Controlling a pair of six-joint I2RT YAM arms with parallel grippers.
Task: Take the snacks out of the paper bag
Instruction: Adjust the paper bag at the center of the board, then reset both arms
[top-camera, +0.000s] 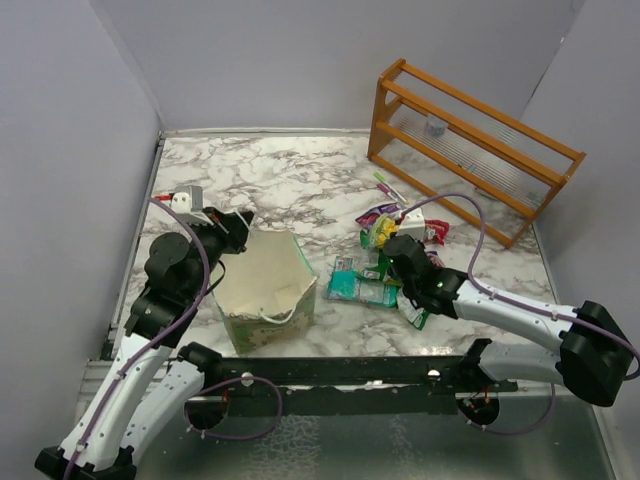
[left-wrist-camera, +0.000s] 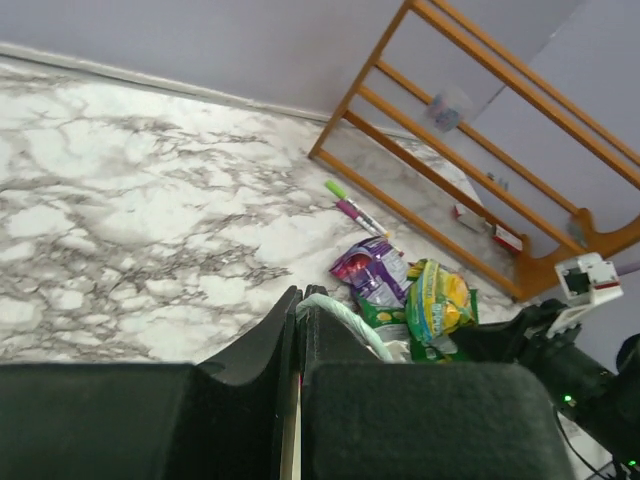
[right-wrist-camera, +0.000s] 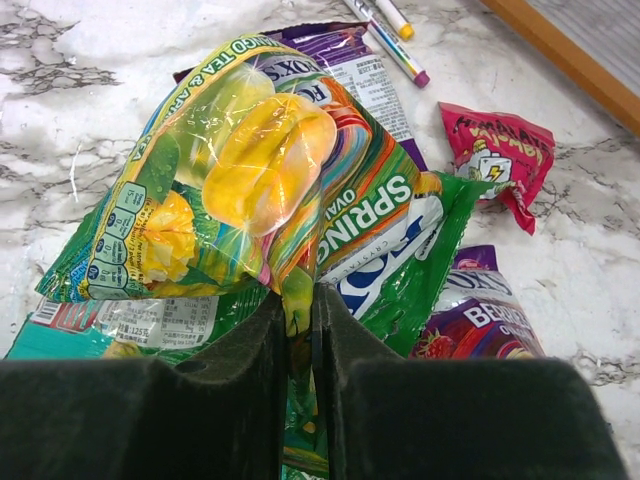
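The pale mint paper bag (top-camera: 262, 290) stands open on the marble table, cream inside, with a white cord handle at its near rim. My left gripper (top-camera: 240, 226) is shut on the bag's far left rim; the wrist view shows the mint rim (left-wrist-camera: 345, 315) pinched between the fingers (left-wrist-camera: 300, 300). My right gripper (top-camera: 388, 245) is shut on a yellow-green snack packet (right-wrist-camera: 230, 190) and holds it over the pile of snacks (top-camera: 375, 275) right of the bag. The pile holds a green packet (right-wrist-camera: 400, 240), purple packets (right-wrist-camera: 485, 320), teal packets (top-camera: 345, 282) and a red packet (right-wrist-camera: 498, 152).
A wooden rack (top-camera: 470, 150) stands at the back right. Two pens lie between the rack and the snacks, also in the left wrist view (left-wrist-camera: 350, 205). Grey walls close in the table on three sides.
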